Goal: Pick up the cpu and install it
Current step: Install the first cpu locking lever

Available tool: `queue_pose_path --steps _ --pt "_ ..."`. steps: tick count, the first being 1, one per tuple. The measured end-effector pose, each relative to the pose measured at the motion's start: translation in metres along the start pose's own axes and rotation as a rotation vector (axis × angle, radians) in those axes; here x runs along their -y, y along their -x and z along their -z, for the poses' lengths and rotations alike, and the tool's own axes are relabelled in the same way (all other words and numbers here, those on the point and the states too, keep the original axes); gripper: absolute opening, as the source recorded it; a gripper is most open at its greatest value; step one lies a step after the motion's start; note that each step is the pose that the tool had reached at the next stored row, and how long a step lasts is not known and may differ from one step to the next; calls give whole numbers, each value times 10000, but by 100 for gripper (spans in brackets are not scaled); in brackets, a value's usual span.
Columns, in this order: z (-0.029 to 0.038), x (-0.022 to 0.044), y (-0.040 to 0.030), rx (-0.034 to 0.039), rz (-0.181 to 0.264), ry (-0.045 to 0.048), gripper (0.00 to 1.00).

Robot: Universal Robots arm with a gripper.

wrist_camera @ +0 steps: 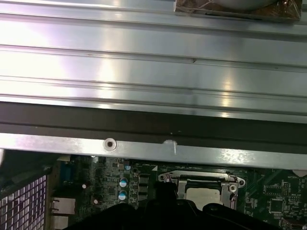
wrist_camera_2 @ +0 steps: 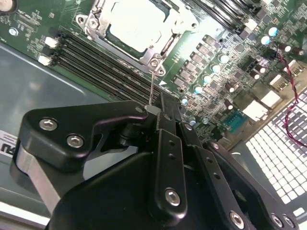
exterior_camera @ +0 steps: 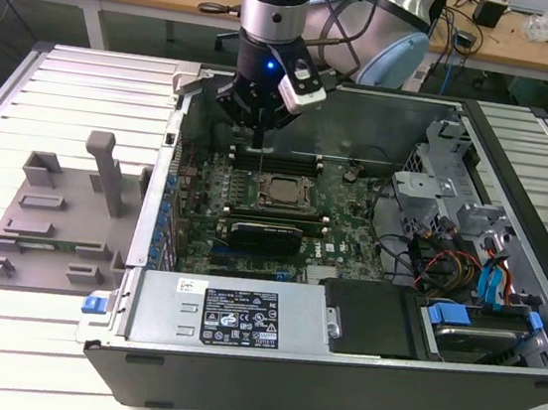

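The cpu (wrist_camera_2: 135, 26) is a silvery-white square lying in the motherboard socket, with the metal socket frame (wrist_camera_2: 154, 61) closed around its edges. It also shows in the exterior view as the cpu (exterior_camera: 281, 194) at the middle of the board, and in the first wrist view as the cpu (wrist_camera: 203, 194). My gripper (exterior_camera: 261, 123) hangs inside the open computer case, just above and behind the socket. Its black fingers (wrist_camera_2: 168, 143) are pressed together, and a thin metal rod (wrist_camera_2: 151, 86) runs from their tips down toward the socket's corner.
A grey plastic tray (exterior_camera: 50, 238) with upright blocks sits on the slatted table at the exterior view's left. Memory slots (wrist_camera_2: 96, 67) run beside the socket. A black card (exterior_camera: 265, 234) lies in front of it. The case wall (wrist_camera: 153, 76), drive bays and cables (exterior_camera: 458, 258) ring the board.
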State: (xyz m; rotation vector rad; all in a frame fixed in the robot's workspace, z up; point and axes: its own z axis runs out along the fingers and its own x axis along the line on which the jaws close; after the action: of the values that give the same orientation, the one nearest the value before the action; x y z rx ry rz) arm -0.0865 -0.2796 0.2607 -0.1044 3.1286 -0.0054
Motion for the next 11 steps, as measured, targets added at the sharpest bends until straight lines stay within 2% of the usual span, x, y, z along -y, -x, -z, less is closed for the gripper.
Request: queue_pose_path --steps 11 --pt "-16 10 152 0 1 1 11"
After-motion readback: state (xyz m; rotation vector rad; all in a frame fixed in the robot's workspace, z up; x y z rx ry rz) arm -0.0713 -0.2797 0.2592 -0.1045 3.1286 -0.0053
